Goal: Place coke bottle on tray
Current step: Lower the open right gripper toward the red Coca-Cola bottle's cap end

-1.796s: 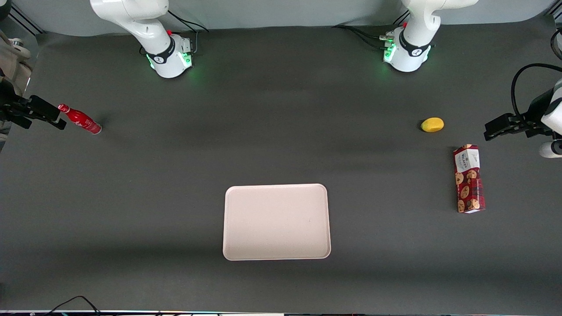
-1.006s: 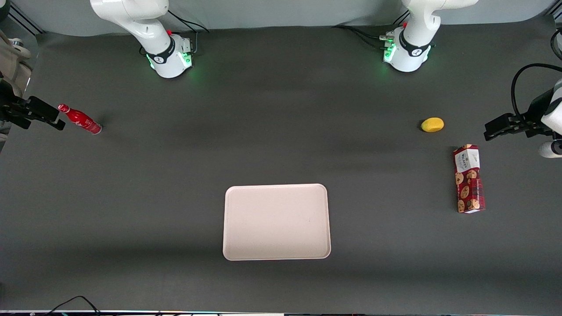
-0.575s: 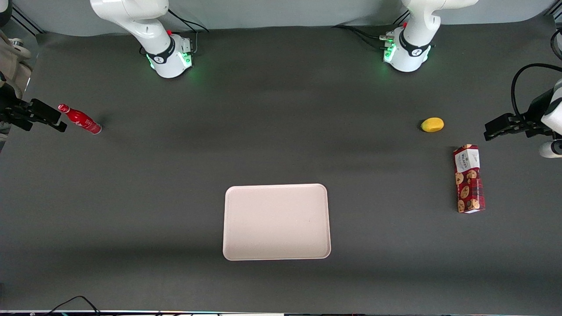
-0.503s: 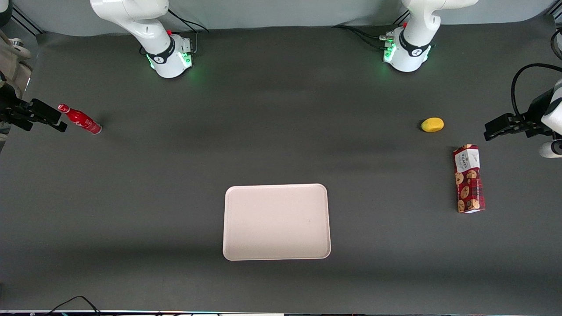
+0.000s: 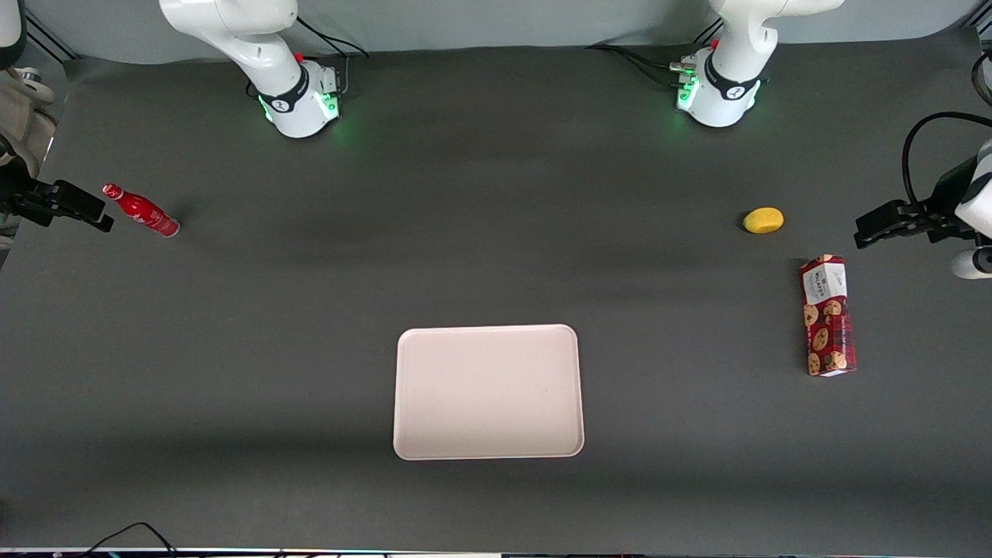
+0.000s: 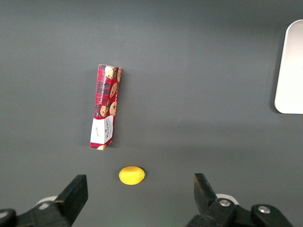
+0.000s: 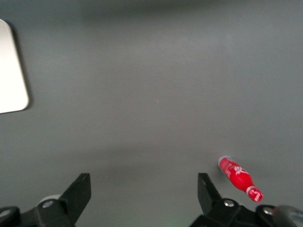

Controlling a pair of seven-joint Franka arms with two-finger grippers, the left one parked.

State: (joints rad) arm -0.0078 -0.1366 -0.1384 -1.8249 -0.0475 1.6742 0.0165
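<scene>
Cream tray (image 5: 488, 391) waits nearest the camera on a dark grey matte table (image 5: 310, 325).

Farther back, toward the working arm's end, the coke bottle (image 5: 140, 210) stands on the mat, well apart from the tray. The gripper (image 7: 144, 196), fingers spread wide and holding nothing, hovers much higher than the bottle's cap. A pale wall (image 5: 504, 23) edges the table.

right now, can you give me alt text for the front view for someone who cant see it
A small red coke bottle stands on a dark table toward the working arm's end, with the open gripper much higher than its cap, not touching it. A pale tray lies bare near the camera at mid-table. A yellow fruit and a cookie box lie toward the parked arm's end.
</scene>
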